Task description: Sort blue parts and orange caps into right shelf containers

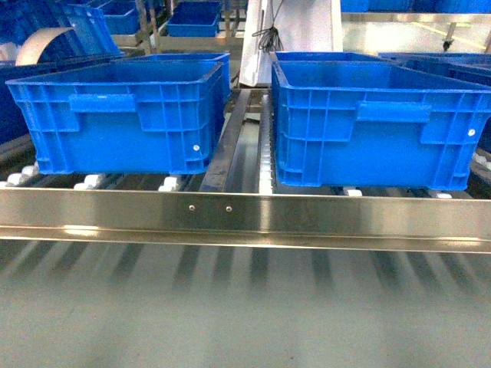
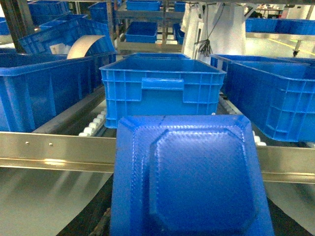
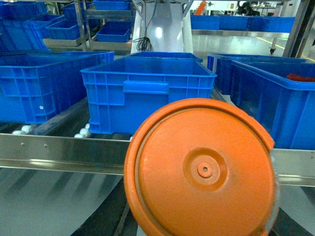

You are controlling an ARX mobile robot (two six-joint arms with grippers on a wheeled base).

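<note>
Grippers hidden, grip state unclear: octagonal blue plastic part [image 2: 197, 182] fills left wrist view, round orange plastic cap [image 3: 202, 169] right, facing deep blue ribbed crates [image 1: 376, 123].

**What we cannot make out**

We see no fingers in either wrist view: the blue part [image 2: 189, 177] and the orange cap [image 3: 202, 169], both cropped below, hide them. Crate [image 1: 119, 115] interiors stay hidden in the head view.
</note>
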